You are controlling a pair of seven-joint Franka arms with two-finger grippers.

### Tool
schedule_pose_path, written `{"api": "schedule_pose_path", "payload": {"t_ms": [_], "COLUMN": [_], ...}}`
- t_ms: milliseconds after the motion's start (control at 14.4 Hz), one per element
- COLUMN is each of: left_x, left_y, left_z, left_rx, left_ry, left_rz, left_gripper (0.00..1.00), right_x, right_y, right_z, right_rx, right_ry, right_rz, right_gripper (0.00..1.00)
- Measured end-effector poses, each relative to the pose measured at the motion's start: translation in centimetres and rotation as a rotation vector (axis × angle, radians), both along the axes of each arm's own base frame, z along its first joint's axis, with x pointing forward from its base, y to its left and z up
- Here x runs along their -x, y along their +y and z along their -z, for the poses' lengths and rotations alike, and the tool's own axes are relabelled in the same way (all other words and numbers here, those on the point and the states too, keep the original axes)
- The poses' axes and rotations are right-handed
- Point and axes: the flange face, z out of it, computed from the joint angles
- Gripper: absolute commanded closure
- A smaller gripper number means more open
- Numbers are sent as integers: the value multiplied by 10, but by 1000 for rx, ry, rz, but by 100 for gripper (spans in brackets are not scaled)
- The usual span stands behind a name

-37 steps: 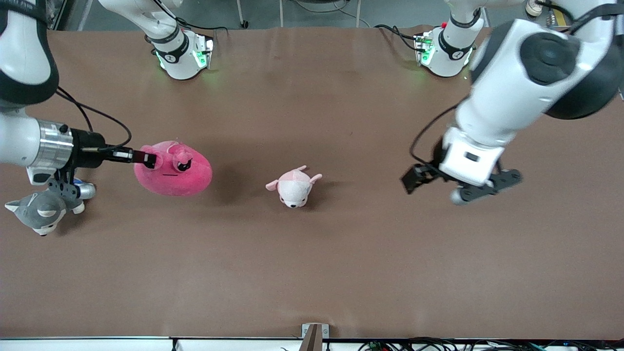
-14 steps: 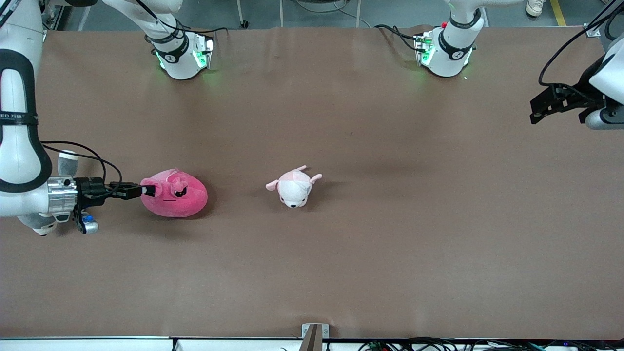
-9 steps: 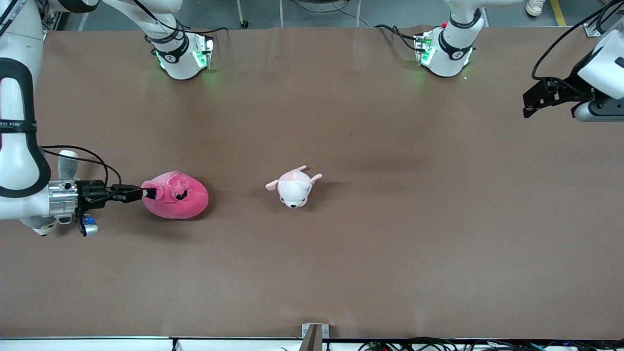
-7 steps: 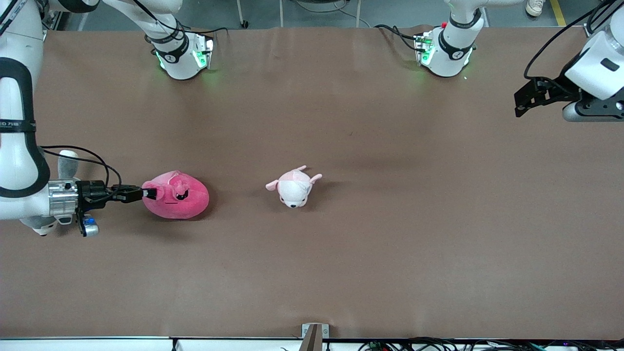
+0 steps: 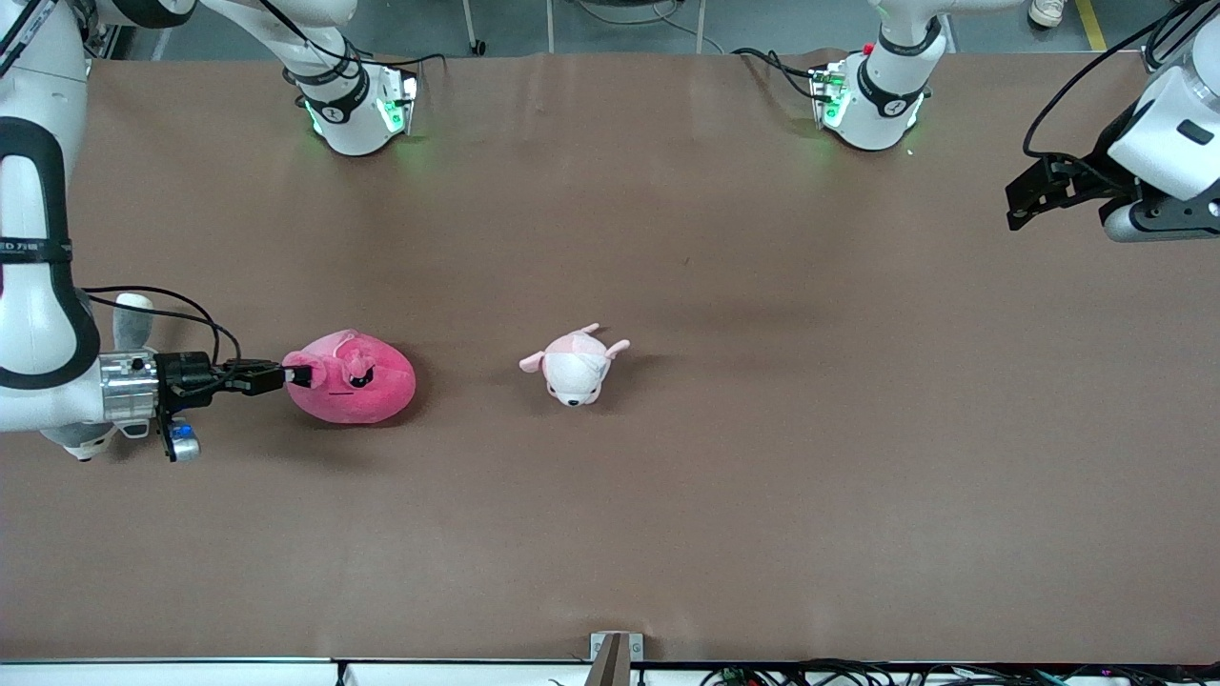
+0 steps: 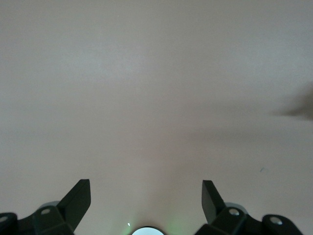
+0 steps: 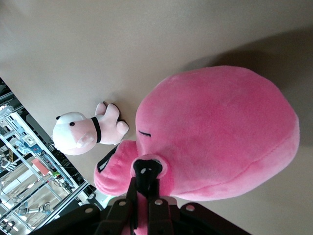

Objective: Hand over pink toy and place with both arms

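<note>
Resting on the worktop (image 5: 667, 534) at the right arm's end, the pink toy (image 5: 351, 383) is gripped at one edge by the right tool (image 5: 291, 375). The right wrist view shows that tool's fingers (image 7: 142, 196) pinched together on a fold of plush at the toy's face, so it is clenched on the toy. The toy's bulk extends straight out from the fingertips toward the middle of the worktop, in line with the tool's reach, with its underside apparently in contact with the surface; whether full weight has been set down cannot be confirmed from these views.

The left tool (image 5: 1025, 195) hangs over bare worktop at the left arm's end, well apart from the toy. Its own wrist view shows both fingers (image 6: 73, 200) spread wide with nothing between them: released and empty.

The governing relation is the distance and heading between the two tools. The toy lies directly off the right tool's tip and far from the left tool, with the small pale plush (image 5: 575, 365) sitting on the worktop between them. The right arm is plainly the nearer one and holds the toy. In my judgement, either release here or a lift toward the centre rests with the right tool, and any path toward the left tool should pass clear of the pale plush.
</note>
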Motion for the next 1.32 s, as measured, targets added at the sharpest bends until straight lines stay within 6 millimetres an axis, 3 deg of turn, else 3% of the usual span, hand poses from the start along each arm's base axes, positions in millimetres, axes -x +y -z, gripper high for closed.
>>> {"api": "schedule_pose_path", "payload": {"t_ms": [208,833,902,971,1041,1180,1318], "left_x": [-1,1,2,3,3,3,3], "left_y": [8,-3,-8,-12,-14,-15,-14], "left_z": [1,2,3,3,3,3,3], "left_rx": [37,34,33,32,32,32,32], "left_ry": [8,16,16,16,16,16,16], "left_rz": [-21,-37,-41,-42,-41,-40,-42], "left_gripper": [0,0,0,0,0,0,0], "right_x": [0,1,1,1,2,1,-8], "right_y": [0,-9,-11,-14,-16,-18,-24], "right_z": [9,21,22,23,24,23,9], "right_rx": [-3,-3,-2,-2,-2,-1,20], "right_ry": [13,25,25,26,28,24,-12], "right_rz": [0,15,20,24,27,30,26], "right_gripper": [99,97,79,31,1,0,0]}}
